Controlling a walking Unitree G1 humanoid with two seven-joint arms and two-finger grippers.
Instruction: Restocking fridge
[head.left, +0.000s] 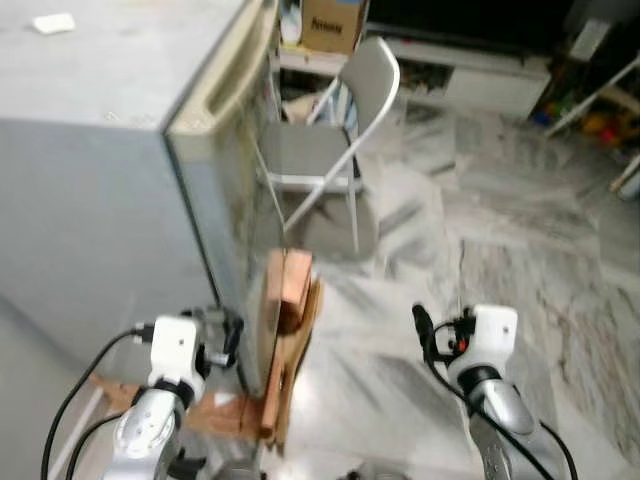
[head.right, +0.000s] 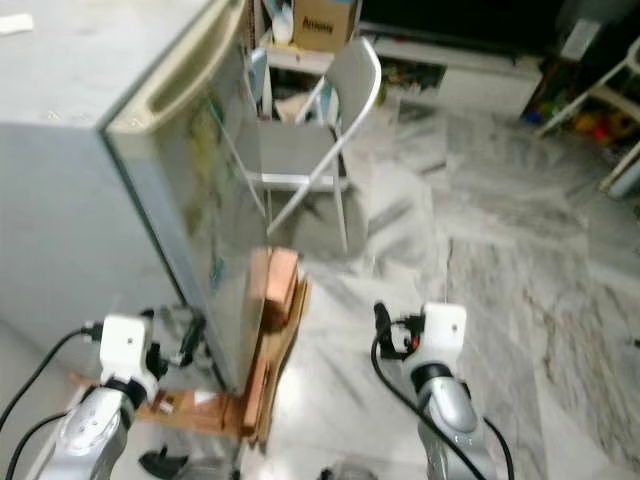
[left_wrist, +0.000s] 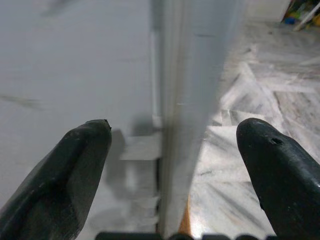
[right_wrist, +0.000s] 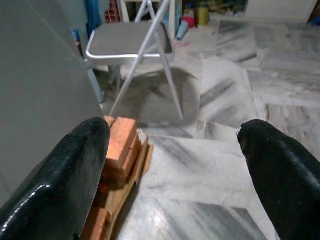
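The grey fridge (head.left: 100, 150) stands on my left, seen from above, with its door face (head.right: 225, 230) turned toward the chair and a recessed handle (head.left: 225, 75) along the door's top edge. The door looks closed. My left gripper (head.left: 225, 335) is low at the fridge's front corner. In the left wrist view it (left_wrist: 175, 130) is open, and the vertical edge of the fridge (left_wrist: 175, 75) lies between its fingers without touching them. My right gripper (head.left: 425, 330) hangs open over the marble floor, holding nothing, and its wrist view (right_wrist: 175, 130) looks toward the bricks and chair.
Red bricks (head.left: 290, 290) and wooden boards (head.left: 225, 412) lie under and beside the fridge's front. A grey folding chair (head.left: 320, 150) stands just past the door. A cardboard box (head.left: 332, 22) and a low white cabinet (head.left: 470, 75) are at the back. Marble floor (head.left: 520, 230) spreads to the right.
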